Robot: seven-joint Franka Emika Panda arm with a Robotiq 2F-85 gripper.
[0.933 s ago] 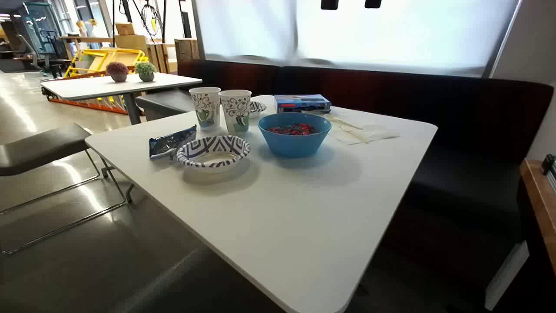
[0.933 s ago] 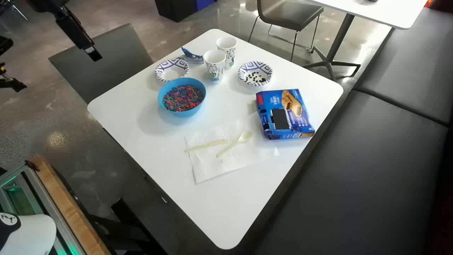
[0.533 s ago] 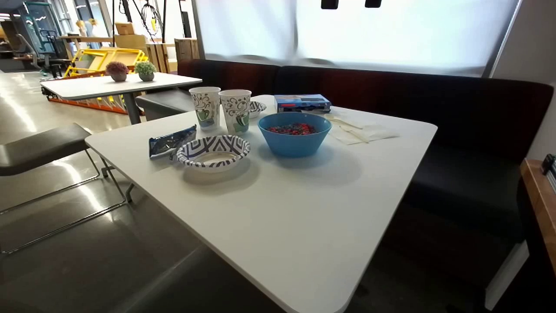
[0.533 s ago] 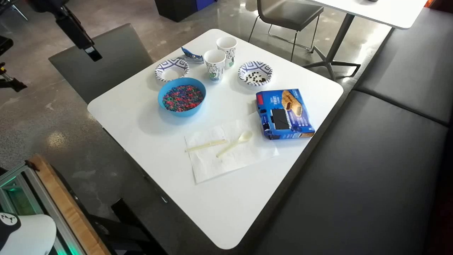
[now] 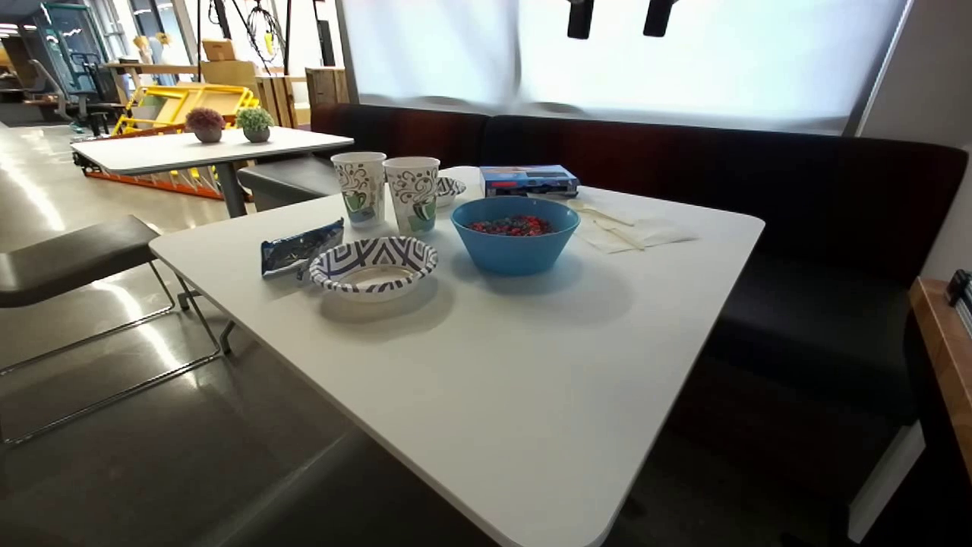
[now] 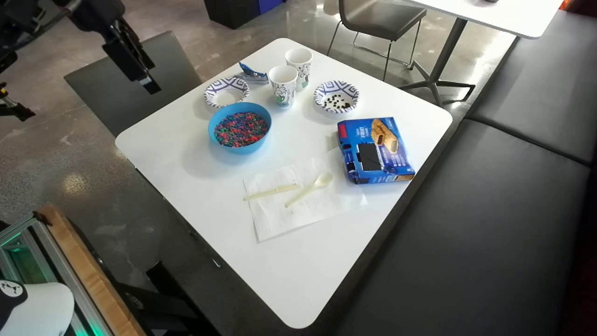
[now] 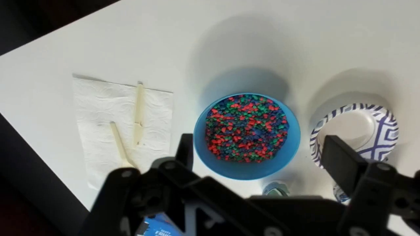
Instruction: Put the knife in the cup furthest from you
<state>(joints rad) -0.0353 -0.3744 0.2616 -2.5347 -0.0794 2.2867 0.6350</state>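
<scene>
Nearest in the wrist view: gripper (image 7: 259, 146), fingers spread well apart. In an exterior view, near to far: white table (image 6: 298, 280), napkin (image 6: 277, 224) on it. Knife (image 6: 271, 192) lies on napkin, one end just past its edge; spoon (image 6: 303, 192) near it, apart. Snack box (image 6: 385, 144) near spoon. Blue bowl (image 6: 240, 150), coloured bits (image 6: 241, 129) inside. Patterned bowl (image 6: 336, 86), dark bits (image 6: 347, 106) inside. Nearer cup (image 6: 283, 88) upright; second patterned bowl (image 6: 227, 83). Farther cup (image 6: 304, 71) upright, just beside nearer cup. Beyond: chair (image 6: 389, 21), second table (image 6: 503, 16).
</scene>
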